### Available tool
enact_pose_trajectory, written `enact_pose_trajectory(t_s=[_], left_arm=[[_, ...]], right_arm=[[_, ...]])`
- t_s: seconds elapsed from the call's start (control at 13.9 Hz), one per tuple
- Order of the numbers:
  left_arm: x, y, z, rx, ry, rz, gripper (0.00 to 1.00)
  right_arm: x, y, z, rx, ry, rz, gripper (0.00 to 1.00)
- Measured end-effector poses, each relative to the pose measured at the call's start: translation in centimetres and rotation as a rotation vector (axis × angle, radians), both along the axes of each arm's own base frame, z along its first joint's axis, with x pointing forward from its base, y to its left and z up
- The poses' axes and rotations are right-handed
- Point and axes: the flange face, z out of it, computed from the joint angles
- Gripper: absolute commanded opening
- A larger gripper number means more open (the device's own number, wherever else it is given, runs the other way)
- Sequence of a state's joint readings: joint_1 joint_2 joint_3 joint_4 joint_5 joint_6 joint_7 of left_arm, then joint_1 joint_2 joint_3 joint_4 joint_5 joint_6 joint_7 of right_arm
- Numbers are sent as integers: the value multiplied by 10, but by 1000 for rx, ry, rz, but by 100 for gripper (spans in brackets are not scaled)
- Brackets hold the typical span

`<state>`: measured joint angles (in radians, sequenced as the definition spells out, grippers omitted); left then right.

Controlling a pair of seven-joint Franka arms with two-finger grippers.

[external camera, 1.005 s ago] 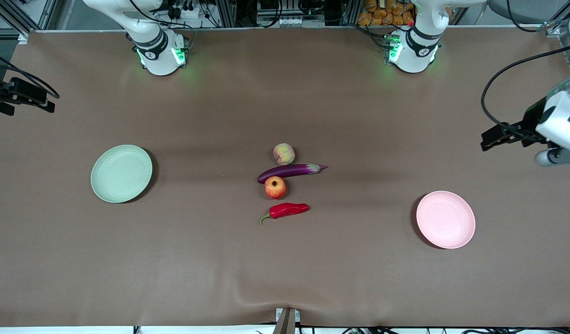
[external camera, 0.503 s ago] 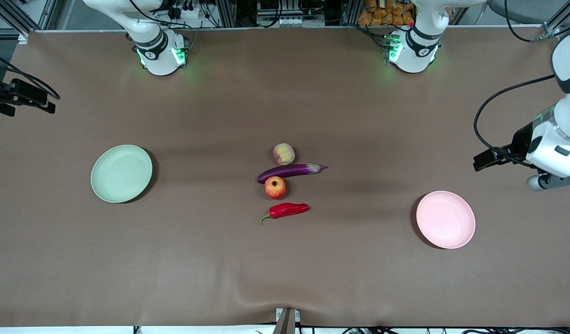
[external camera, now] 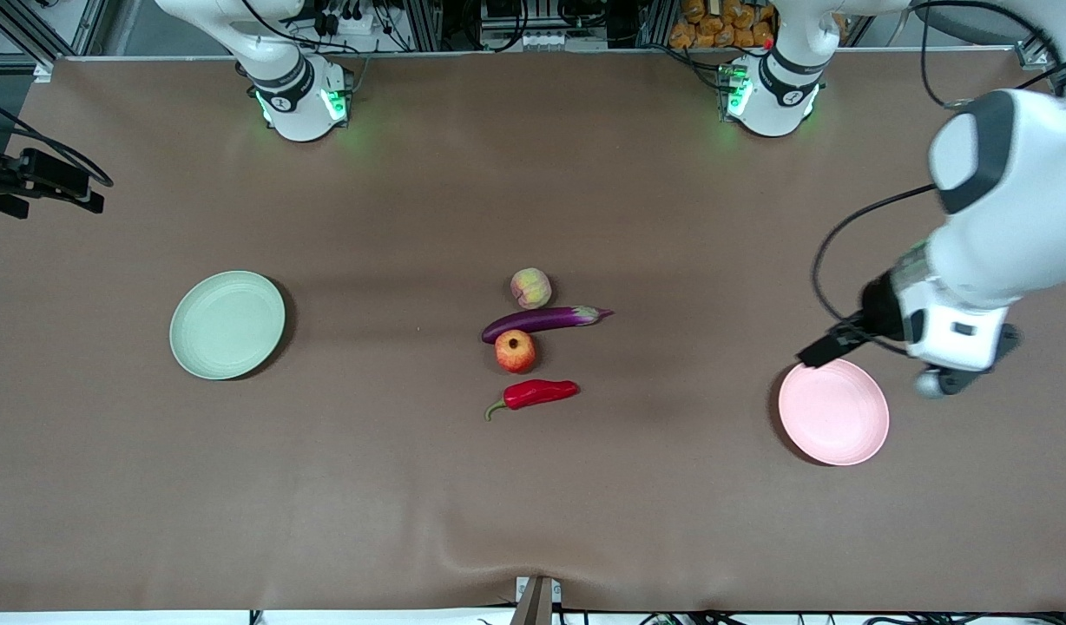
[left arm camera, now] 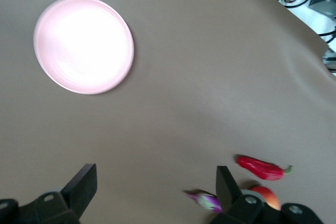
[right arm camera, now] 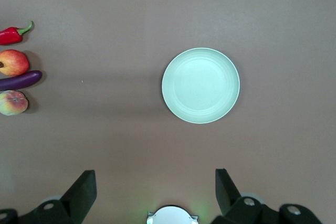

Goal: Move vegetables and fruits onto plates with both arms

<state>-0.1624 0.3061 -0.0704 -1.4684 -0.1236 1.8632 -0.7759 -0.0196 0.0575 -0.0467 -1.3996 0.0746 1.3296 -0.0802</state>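
**Both claws spread, nothing held**

I see the left gripper [left arm camera: 152,192] over bare table by the pink plate [external camera: 833,411], its fingers cut off. Right gripper [right arm camera: 152,192] sits high over the green plate [right arm camera: 200,85]. Peach [external camera: 530,288], eggplant [external camera: 542,321], red fruit [external camera: 515,351] and chili [external camera: 533,395] are mid-table.

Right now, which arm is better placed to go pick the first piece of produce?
Left, probably. Its open end effector hangs by the pink plate, with the eggplant and chili near in its wrist view. The right arm waits at the table's edge.
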Motion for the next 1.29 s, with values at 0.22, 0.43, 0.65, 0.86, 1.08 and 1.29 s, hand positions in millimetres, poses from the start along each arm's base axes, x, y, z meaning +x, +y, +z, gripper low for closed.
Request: enact_pose_trajectory(t_s=[0.22, 0.43, 0.65, 0.86, 1.08, 1.29], left_arm=[[-1, -29, -8, -10, -4, 32, 100], [5, -25, -14, -11, -11, 42, 100], [13, -35, -40, -11, -9, 31, 100], [10, -61, -59, -7, 11, -3, 100], [9, -67, -64, -4, 19, -12, 100], [5, -77, -69, 0, 33, -28, 100]], right_arm=[[0, 0, 0, 0, 0, 0, 100], [0, 0, 0, 0, 0, 0, 100], [0, 0, 0, 0, 0, 0, 100], [0, 0, 0, 0, 0, 0, 100], [0, 0, 0, 0, 0, 1, 100], [0, 0, 0, 0, 0, 1, 100]])
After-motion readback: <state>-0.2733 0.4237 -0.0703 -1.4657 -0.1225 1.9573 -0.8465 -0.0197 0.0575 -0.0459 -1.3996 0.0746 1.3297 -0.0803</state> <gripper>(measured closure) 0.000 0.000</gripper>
